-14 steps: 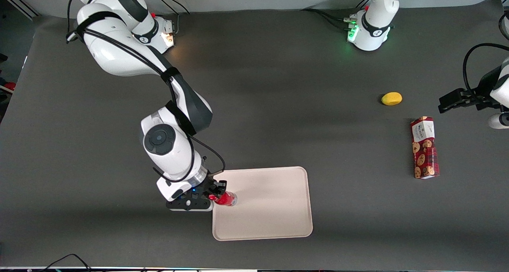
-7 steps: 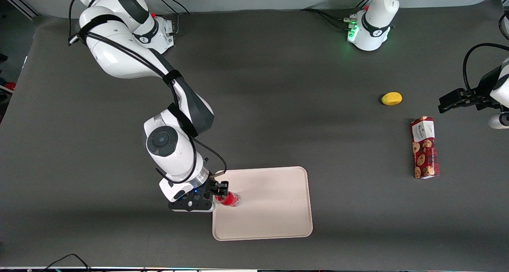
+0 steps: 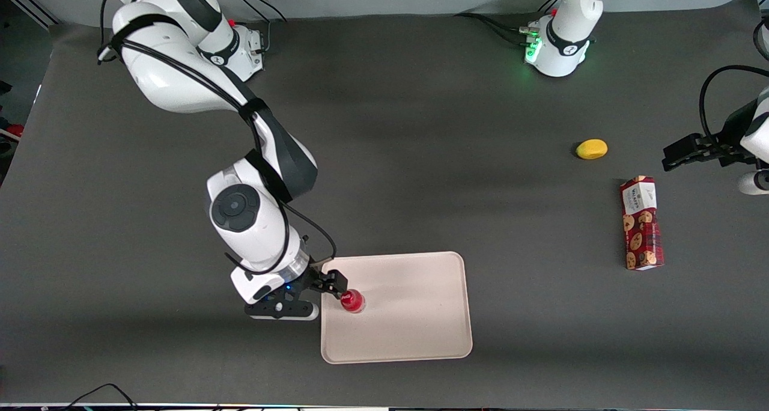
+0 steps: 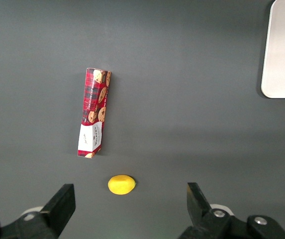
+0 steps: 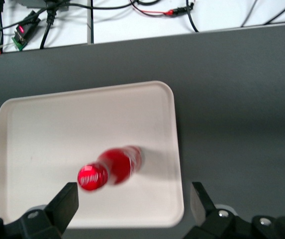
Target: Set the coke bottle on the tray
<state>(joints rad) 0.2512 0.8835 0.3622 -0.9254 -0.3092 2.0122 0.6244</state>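
On the dark grey table (image 3: 420, 128) lies the cream tray (image 3: 414, 333), and the coke bottle (image 3: 352, 301) stands upright on it near the rim toward the working arm. The gripper (image 3: 329, 286) hovers just above the bottle, fingers spread apart, holding nothing

You see the coke bottle (image 5: 113, 167) on the tray (image 5: 43, 129), near one rim; the gripper (image 5: 132, 201) hovers above it, fingers spread wide, not touching.
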